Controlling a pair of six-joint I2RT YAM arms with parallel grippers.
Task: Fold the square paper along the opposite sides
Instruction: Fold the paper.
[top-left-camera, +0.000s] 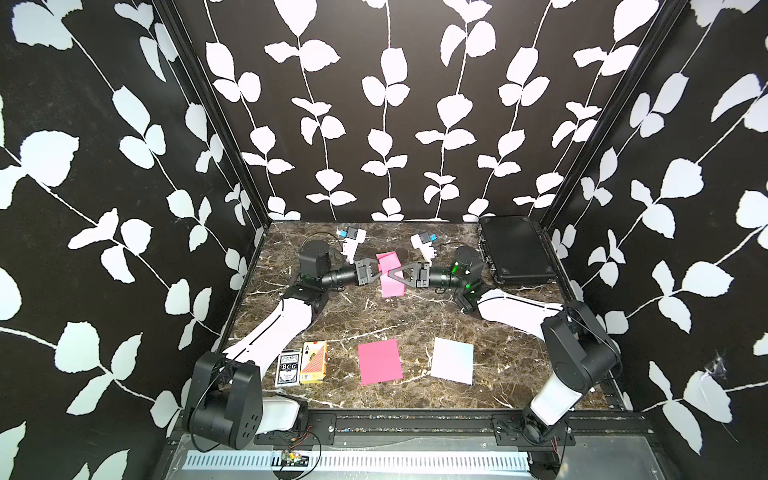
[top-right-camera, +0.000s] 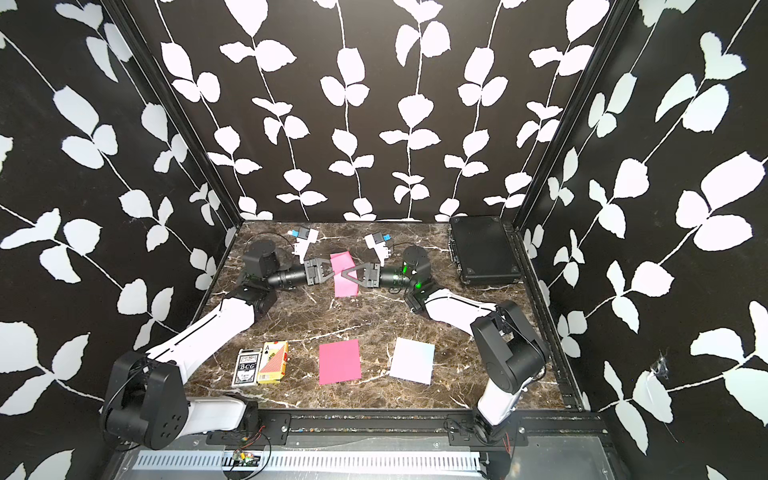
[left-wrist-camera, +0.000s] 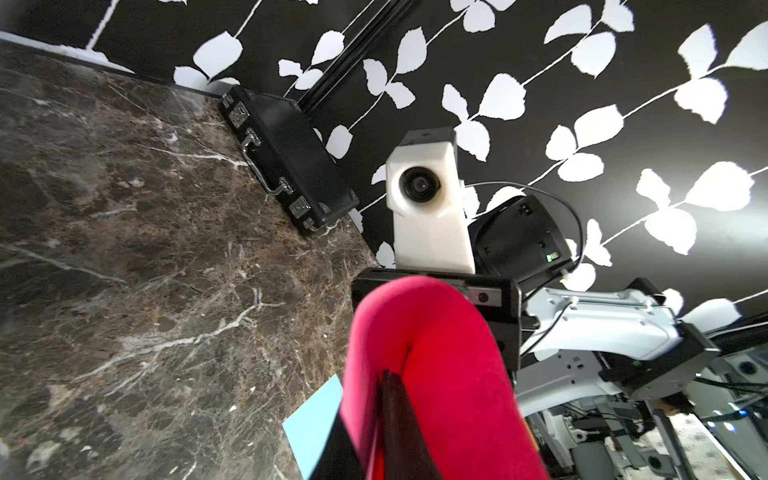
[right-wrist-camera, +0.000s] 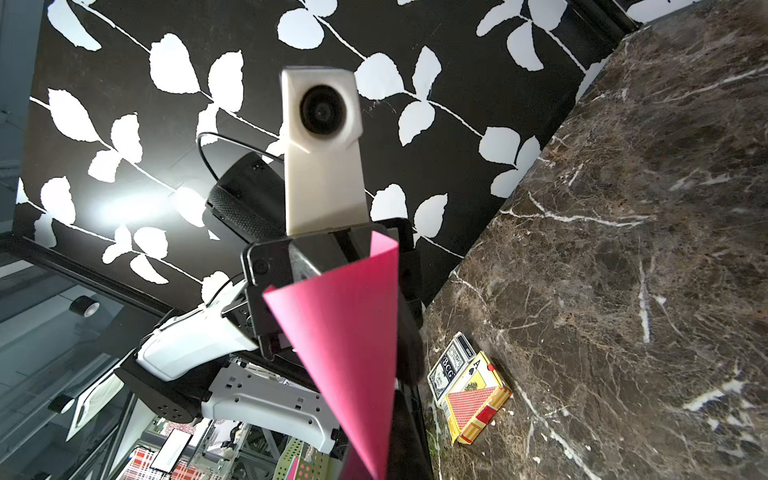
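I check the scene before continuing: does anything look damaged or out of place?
The pink paper at the far centre is curled into a loop, not flat. The wallpaper on the right wall looks torn.

Black walls printed with white leafy vines (top-left-camera: 386, 104) enclosed a dark brown marble tabletop veined in white (top-left-camera: 415, 316); a black metal rail (top-left-camera: 415, 419) ran along its near edge.

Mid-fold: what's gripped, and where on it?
Right gripper shut on the curled pink paper, pinching near the edge facing the left gripper. That gripper sits at the edge; its grip can't be told.
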